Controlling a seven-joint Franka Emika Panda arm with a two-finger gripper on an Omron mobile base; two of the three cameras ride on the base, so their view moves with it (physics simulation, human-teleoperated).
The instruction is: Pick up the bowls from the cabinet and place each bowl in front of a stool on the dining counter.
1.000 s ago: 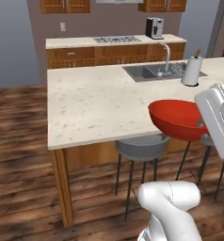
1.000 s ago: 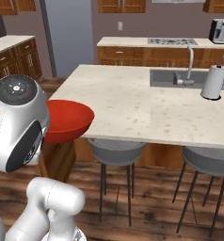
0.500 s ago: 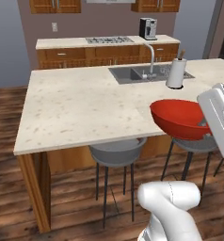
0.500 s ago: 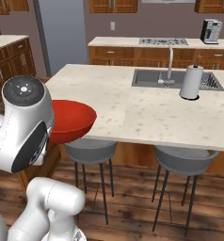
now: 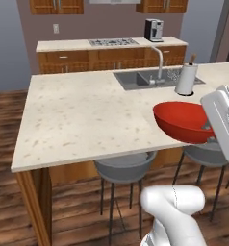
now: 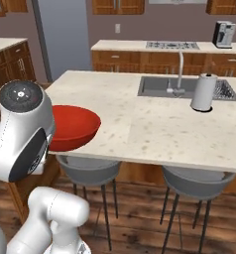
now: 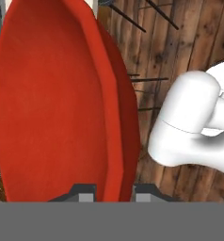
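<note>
Red bowl (image 5: 183, 121) is hanging rim-pinched in claw (image 7: 115, 190), w/ near edge of bench (image 5: 87, 115) just ahead; nearest stool (image 5: 124, 166) is sitting below-left, needing leftward reach.

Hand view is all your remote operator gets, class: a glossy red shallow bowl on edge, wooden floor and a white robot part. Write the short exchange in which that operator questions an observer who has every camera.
Operator: Where is the glossy red shallow bowl in the room?
Observer: At the near edge of the beige speckled stone island counter, held level in the air.
Operator: What is under it?
Observer: A grey round stool, tucked under the counter.
Operator: Is the claw really gripping?
Observer: Its fingers sit either side of the rim, shut on it.
Operator: Anything standing on the counter?
Observer: A white paper towel roll stands beside the inset grey sink.
</note>
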